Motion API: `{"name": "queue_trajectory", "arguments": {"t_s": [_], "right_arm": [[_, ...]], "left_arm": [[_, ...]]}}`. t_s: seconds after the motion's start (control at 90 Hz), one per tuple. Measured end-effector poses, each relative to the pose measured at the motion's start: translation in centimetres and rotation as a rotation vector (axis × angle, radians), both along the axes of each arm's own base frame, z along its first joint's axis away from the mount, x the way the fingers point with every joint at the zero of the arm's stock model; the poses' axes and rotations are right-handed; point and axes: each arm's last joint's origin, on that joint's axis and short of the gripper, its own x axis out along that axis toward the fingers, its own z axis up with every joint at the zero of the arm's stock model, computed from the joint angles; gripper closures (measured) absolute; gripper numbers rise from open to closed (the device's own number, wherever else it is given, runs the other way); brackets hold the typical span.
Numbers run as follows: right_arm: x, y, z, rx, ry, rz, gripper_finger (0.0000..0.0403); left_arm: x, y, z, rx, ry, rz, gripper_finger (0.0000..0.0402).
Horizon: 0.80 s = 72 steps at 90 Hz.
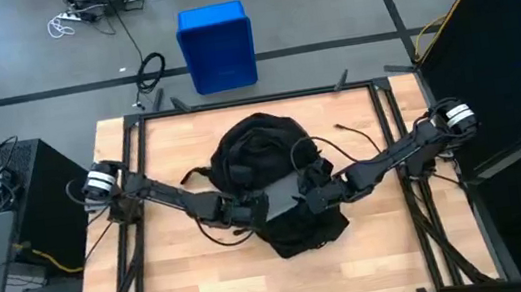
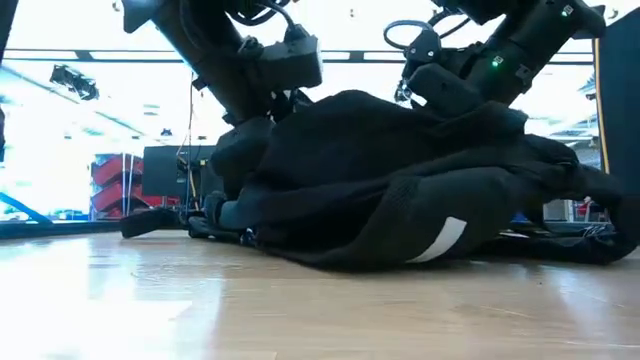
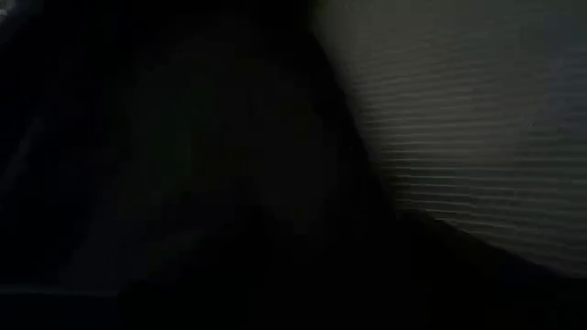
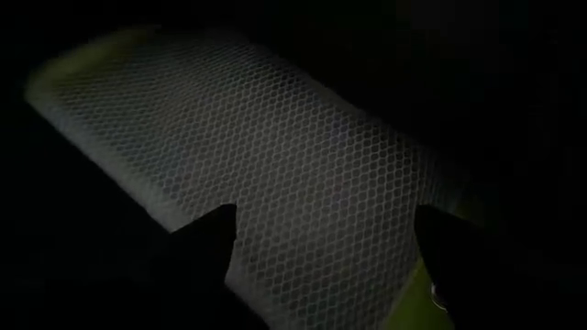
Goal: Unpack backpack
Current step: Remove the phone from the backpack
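The backpack (image 1: 270, 180) lies slumped at the middle of the tabletop (image 1: 188, 287), its rounded bulk toward 12 o'clock and its flatter end toward 6. From table height it is a low black heap with one white stripe (image 2: 440, 240) showing on its near side. A pale grey panel (image 1: 282, 196) shows at the pack's centre from above, right between the two arms.

The left arm reaches in from 9 o'clock, and the left gripper (image 1: 254, 210) sits against the pack's 9 o'clock edge, just beside that grey panel. Its wrist camera shows only darkness and a ribbed grey surface (image 3: 477, 137) pressed close; its fingers are lost in the dark, so I cannot tell whether they are apart or closed.

The right arm comes in from 3 o'clock, and the right gripper (image 1: 310, 200) is on the pack at the panel's other side. In its own camera two dark fingertips (image 4: 206, 243) stand well apart over a pale, honeycomb-textured sheet (image 4: 248, 147), spread with nothing gripped between them.

Beyond the tabletop at 12 o'clock a blue bin (image 1: 216, 47) stands on the floor, with a cabinet (image 1: 20, 198) off at 9 o'clock.
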Motion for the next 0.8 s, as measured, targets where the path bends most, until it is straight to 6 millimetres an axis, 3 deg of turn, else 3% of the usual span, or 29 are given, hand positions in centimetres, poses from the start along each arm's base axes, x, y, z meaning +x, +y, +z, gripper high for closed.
{"name": "queue_trajectory", "arguments": {"t_s": [0.322, 0.478, 0.633, 0.8], "right_arm": [[-0.1, 0.0, -0.1, 0.01, 0.021, 0.01, 0.0091], [-0.5, 0.0, -0.7, 0.026, 0.032, 0.011, 0.0095], [-1.1, -0.2, -1.5, 0.037, 0.05, -0.013, 0.0091], [-1.2, -0.2, -1.7, 0.043, 0.048, -0.018, 0.0093]], "left_arm": [[-1.2, 0.3, 2.2, -0.058, 0.042, -0.077, 0.0176], [-1.6, 0.8, 3.7, -0.028, 0.151, -0.053, 0.0176], [-1.1, 0.7, 5.7, -0.013, 0.15, -0.076, 0.0177], [-0.7, 1.6, 6.0, -0.065, 0.181, -0.11, 0.0177]]}}
